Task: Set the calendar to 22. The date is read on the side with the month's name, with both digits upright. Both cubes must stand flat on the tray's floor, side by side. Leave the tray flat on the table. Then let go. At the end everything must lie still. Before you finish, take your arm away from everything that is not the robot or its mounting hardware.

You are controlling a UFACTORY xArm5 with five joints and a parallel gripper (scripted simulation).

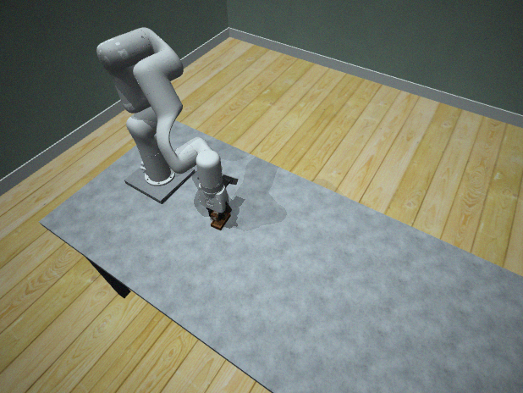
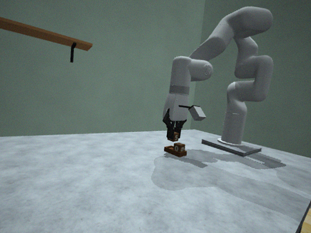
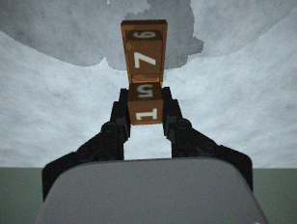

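A long grey mottled table (image 1: 338, 296) stands on pale wood plank flooring (image 1: 360, 127), with dull green walls and a wooden wall shelf (image 2: 39, 33) on black brackets at the left. The white arm (image 1: 156, 106) rises from a flat grey base plate (image 1: 135, 186) at the table's far end, folds over and points straight down. Its black gripper (image 3: 145, 113) is clamped on 1 brown wooden cube (image 3: 145, 103), lifted above the tray (image 2: 172, 151); this cube shows a 5 and a 1 in white. The other cube (image 2: 179, 147) stands in the low brown tray on the table, showing 7 and 9 to the wrist camera.
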